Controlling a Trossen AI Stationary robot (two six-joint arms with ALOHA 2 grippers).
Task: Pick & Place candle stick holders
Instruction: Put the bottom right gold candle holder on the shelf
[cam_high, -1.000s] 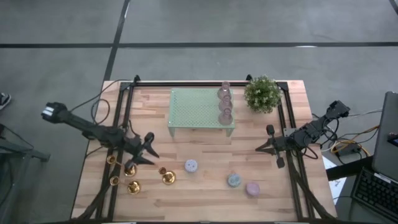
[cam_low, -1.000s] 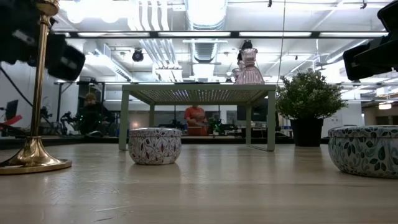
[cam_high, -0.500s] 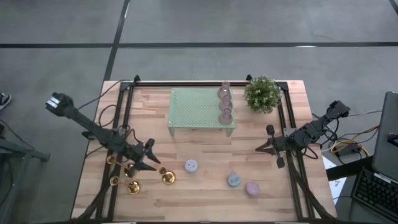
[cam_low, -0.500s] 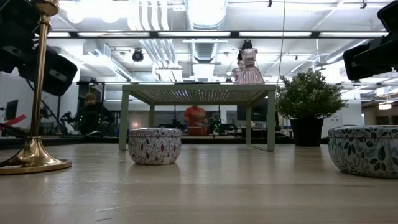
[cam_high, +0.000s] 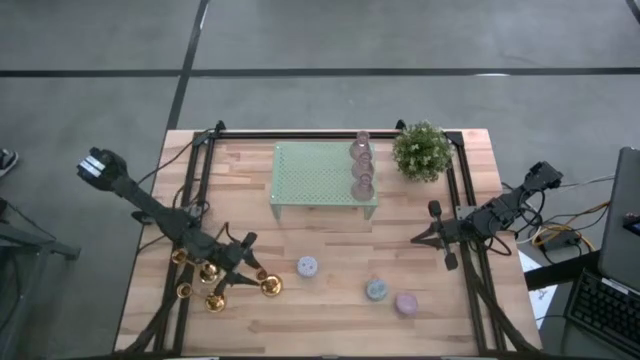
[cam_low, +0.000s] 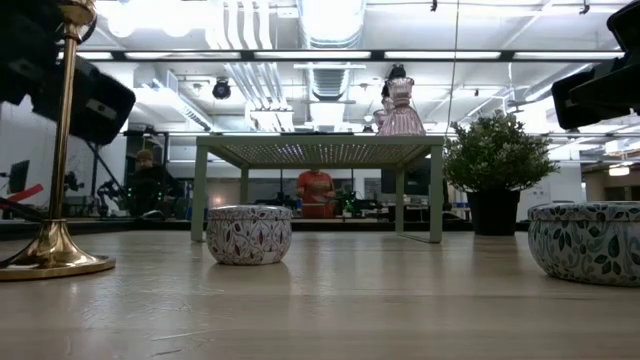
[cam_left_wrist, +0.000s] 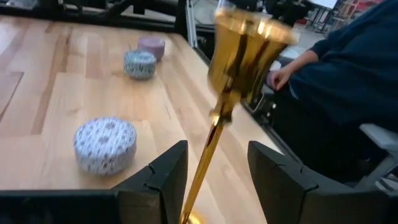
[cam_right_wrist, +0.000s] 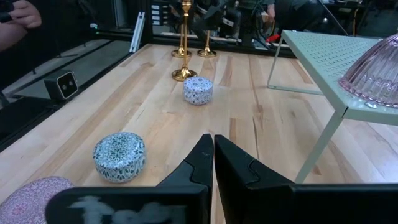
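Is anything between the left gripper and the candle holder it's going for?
Nothing visible. In the left wrist view the holder's stem already stands between the open fingers of the left gripper, not touching either.

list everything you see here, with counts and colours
brass candle stick holders: three, shiny gold, front left of table
round candle tins: three, white, teal, pink, along the front
perforated metal riser: one, pale green, back centre
ribbed glass pieces: three, pink, on the riser's right end
potted plant: one, green, back right
wooden table: one, light
person: one, dark sleeve, beside the table
left gripper: open, astride one holder's stem
right gripper: shut, at the right edge
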